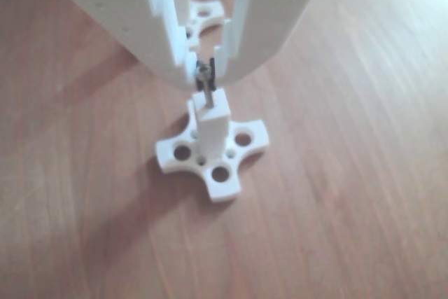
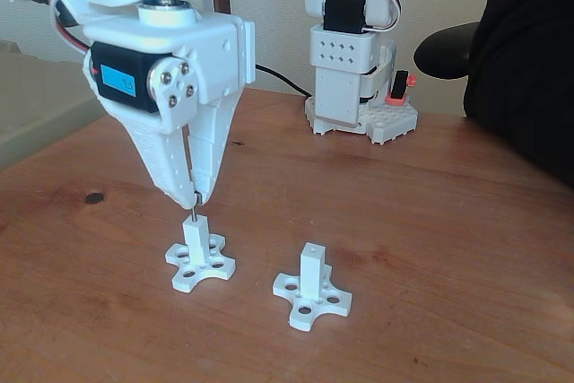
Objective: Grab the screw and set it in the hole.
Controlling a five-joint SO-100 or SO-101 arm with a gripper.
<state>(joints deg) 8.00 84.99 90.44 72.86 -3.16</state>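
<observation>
Tool (image 2: 195, 196) pinching screw (image 1: 207, 94) | tip in hole (image 1: 209, 109) (left post) | second post (image 2: 311, 268) beside, clear

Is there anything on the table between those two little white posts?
No. In the fixed view, the stretch of wooden table between the left post, under the gripper, and the right post is bare.

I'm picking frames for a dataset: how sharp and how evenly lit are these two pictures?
The other view is soft and washed out; the pincer and screw are blurred, with shadows falling lower left on the table. The fixed view is sharper, daylit from behind, and slightly pale.
</observation>
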